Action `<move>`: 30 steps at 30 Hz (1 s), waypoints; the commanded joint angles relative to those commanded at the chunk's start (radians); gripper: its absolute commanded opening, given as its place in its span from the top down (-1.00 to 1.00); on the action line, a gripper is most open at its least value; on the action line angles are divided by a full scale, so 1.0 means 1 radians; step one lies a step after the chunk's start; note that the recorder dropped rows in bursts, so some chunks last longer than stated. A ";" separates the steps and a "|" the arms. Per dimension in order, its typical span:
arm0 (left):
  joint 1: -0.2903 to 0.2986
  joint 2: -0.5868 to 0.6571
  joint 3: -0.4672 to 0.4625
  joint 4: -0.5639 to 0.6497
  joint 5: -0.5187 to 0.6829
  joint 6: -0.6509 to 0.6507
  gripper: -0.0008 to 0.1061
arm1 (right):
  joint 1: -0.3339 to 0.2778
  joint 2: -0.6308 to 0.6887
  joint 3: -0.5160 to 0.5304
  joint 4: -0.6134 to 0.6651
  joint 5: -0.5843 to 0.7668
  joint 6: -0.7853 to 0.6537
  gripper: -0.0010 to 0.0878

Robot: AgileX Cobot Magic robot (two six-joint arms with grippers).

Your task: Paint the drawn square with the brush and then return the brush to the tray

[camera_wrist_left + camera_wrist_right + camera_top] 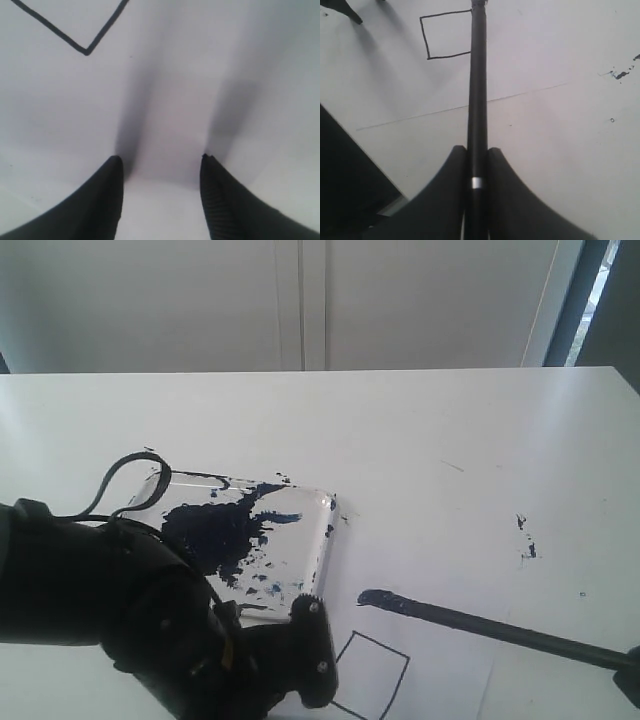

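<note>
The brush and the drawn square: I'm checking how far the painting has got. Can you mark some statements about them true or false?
1. The brush lies in the tray. False: the right jaws are shut on its handle, and it is outside the tray.
2. The drawn square is white inside. True.
3. The brush's tip is dark with paint. True.
4. The left jaws hold something. False: they stand open and empty over the white table.
</note>
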 joint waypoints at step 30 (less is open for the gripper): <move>0.000 -0.135 0.079 0.324 -0.131 -0.756 0.03 | 0.002 0.000 0.000 -0.002 -0.016 0.000 0.98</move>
